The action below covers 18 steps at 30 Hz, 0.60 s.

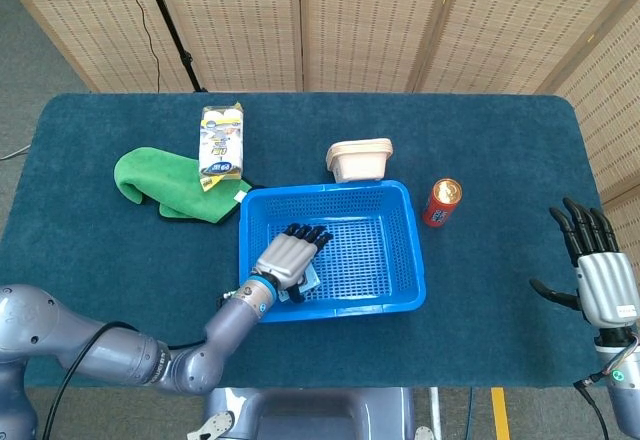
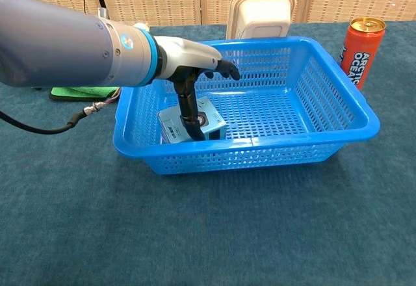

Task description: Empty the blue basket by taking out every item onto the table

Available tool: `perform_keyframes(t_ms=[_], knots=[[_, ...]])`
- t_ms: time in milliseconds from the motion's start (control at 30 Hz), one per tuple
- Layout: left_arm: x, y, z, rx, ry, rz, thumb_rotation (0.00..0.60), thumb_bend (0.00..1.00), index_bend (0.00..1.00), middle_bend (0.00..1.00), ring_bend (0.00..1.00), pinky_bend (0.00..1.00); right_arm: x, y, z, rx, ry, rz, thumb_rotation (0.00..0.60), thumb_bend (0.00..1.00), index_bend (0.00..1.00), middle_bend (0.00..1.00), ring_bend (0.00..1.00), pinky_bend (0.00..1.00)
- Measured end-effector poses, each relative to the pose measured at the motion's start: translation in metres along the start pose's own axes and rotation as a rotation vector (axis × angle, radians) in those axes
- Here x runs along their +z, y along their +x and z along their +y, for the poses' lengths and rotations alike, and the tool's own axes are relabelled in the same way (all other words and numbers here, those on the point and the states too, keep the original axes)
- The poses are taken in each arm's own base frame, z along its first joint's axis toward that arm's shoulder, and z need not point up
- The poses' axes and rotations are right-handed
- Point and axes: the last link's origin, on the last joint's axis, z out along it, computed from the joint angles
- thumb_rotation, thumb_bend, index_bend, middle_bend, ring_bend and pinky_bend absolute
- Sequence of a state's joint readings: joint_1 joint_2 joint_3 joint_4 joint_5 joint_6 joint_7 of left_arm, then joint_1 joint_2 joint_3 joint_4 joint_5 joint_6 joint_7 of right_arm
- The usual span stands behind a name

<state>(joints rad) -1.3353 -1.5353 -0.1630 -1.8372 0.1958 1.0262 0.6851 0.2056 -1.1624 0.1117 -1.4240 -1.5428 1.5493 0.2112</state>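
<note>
Your left hand (image 1: 288,257) reaches into the blue basket (image 1: 400,250) at the lower centre of the head view, fingers spread over the small box (image 2: 192,124) in the basket's lower-left corner. In the chest view the thumb presses down against the box's front face while the other fingers stretch out flat above it, so the hand touches the box, but I cannot tell whether it grips it. Your right hand (image 1: 598,270) hovers at the right edge of the frame, fingers wide apart, holding nothing. On the table (image 1: 100,240), above the basket, stand a beige container (image 1: 359,159) and, to its right, a red can (image 1: 442,202). At upper left lie a green cloth (image 1: 160,182) and a packet (image 1: 222,142).
</note>
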Motion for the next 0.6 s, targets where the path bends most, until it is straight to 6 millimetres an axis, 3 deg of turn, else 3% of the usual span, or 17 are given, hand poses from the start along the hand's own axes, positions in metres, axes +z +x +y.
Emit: perform_keyframes(t_ms=[167,600], knots=[[0.004,-0.006,-0.001,-0.019,0.016,-0.005,0.600,0.09,0.00,0.00,0.00,0.02,0.000,0.001,0.000,0.005,-0.001,0.003,0.600,0.00,0.00,0.00,0.00,0.00],[0.004,-0.018,-0.011,-0.079,0.075,-0.031,0.600,0.09,0.00,0.00,0.00,0.48,0.001,0.001,-0.002,0.017,0.008,0.006,0.600,0.00,0.00,0.00,0.00,0.00]])
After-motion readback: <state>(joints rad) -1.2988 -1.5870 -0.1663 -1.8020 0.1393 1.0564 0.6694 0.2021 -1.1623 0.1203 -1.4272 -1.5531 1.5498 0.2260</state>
